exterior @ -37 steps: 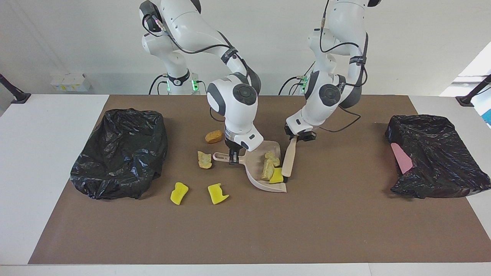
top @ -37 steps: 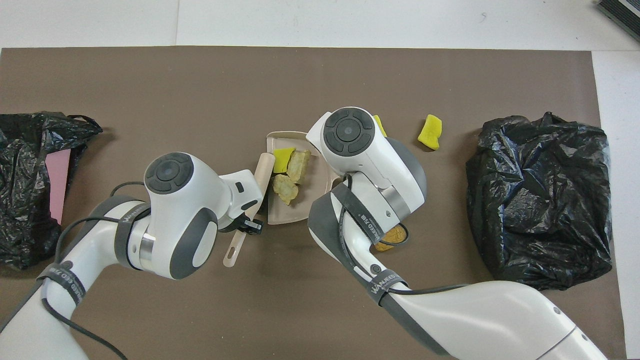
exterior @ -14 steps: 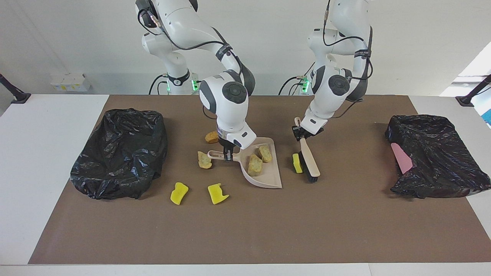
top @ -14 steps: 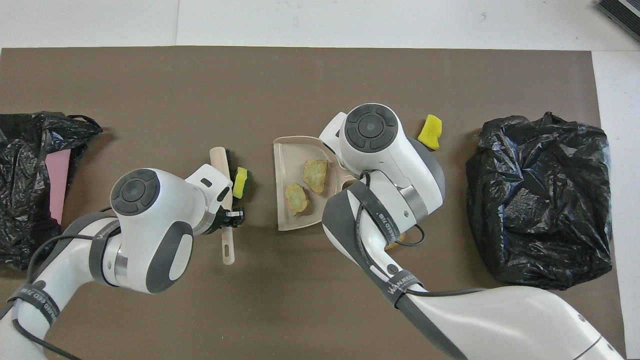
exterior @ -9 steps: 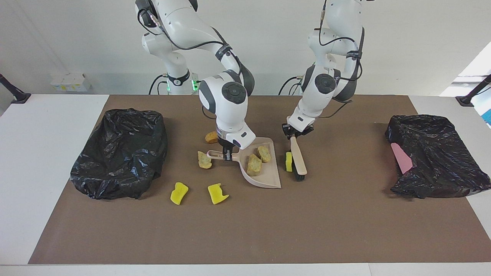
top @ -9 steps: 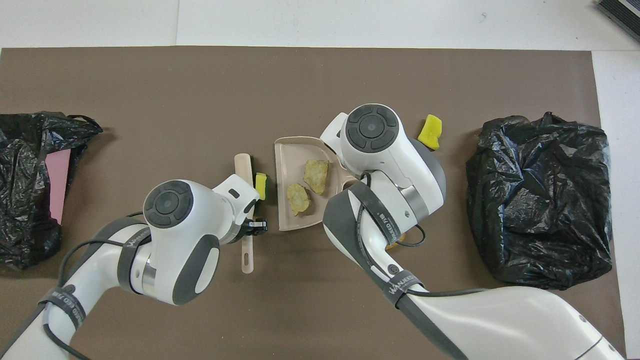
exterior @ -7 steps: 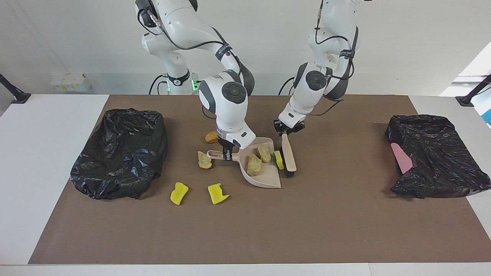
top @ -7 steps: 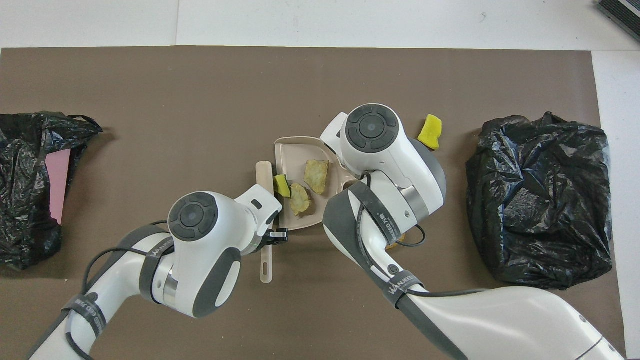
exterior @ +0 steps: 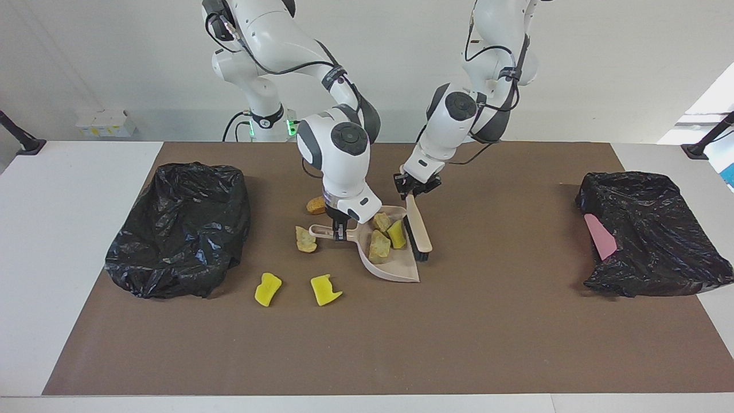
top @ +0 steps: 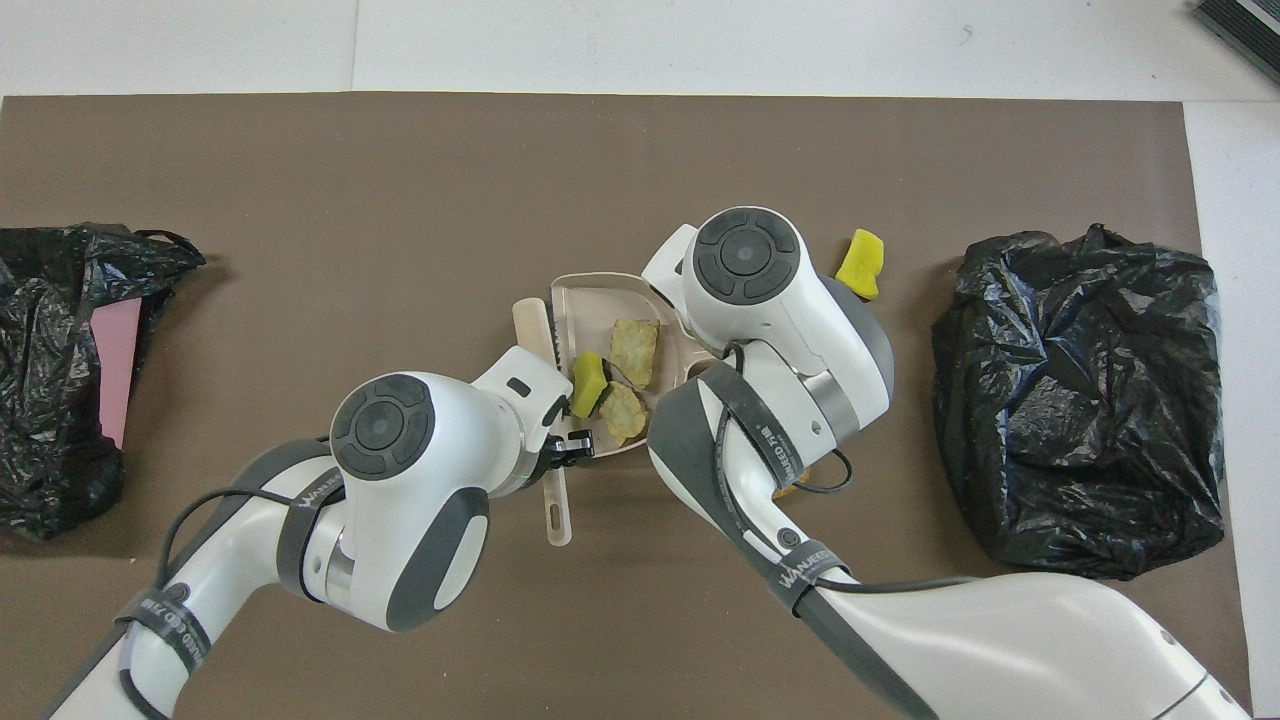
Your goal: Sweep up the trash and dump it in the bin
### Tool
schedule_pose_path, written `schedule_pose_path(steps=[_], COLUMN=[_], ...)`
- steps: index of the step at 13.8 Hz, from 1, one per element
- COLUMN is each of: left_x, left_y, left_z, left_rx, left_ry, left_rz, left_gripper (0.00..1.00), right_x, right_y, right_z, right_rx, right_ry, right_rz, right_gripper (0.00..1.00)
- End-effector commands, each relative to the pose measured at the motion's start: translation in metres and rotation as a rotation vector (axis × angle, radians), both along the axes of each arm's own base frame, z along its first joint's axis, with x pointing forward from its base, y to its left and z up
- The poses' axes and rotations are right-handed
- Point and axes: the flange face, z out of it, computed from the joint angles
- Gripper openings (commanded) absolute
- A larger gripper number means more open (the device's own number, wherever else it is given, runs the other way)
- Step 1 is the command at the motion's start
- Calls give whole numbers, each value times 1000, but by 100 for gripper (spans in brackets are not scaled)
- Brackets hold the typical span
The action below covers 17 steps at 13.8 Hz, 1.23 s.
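The left gripper (exterior: 417,191) is clamped on the brush (exterior: 418,228) handle, with the bristles at the open edge of the dustpan (exterior: 395,265). The right gripper (exterior: 340,232) is clamped on the dustpan handle and keeps it raised off the table.

Three trash chunks (exterior: 382,237) lie in the pan. Two tan chunks (exterior: 305,239) lie on the table beside the handle. Two yellow chunks (exterior: 296,289) lie farther from the robots, toward the black bag (exterior: 179,228).

The chunks appear light, soft and spongy. They are likely to roll or bounce, so they should be pushed broadside with the bristles rather than pinched.
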Motion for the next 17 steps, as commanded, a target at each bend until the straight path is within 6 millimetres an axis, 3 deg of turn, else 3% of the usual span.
schedule_pose_path(steps=[1, 4, 6, 7, 9, 13, 15, 17], left_x=[5, 14, 8, 2, -13, -78, -122, -152], left_y=[3, 12, 15, 19, 22, 17, 9, 5], left_z=[7, 14, 16, 27, 35, 20, 5, -12], left_rx=[-2, -7, 13, 27, 100, 152, 174, 193], left_ry=[7, 2, 41, 62, 83, 86, 92, 95], left_rz=[50, 70, 57, 55, 57, 17, -52, -52], left_gripper=[0, 0, 0, 0, 0, 0, 0, 0], right_x=[-2, -1, 1, 4, 8, 14, 14, 13], right_y=[-9, -12, -14, -20, -39, -87, -118, -151], right_z=[8, 9, 11, 14, 35, 80, 103, 123], right_rx=[3, 12, 15, 16, 24, 56, 55, 52], right_ry=[-7, -5, -7, -11, -31, -44, -48, -48], right_rz=[26, 17, 14, 11, 1, -15, -32, -32], right_gripper=[0, 0, 0, 0, 0, 0, 0, 0])
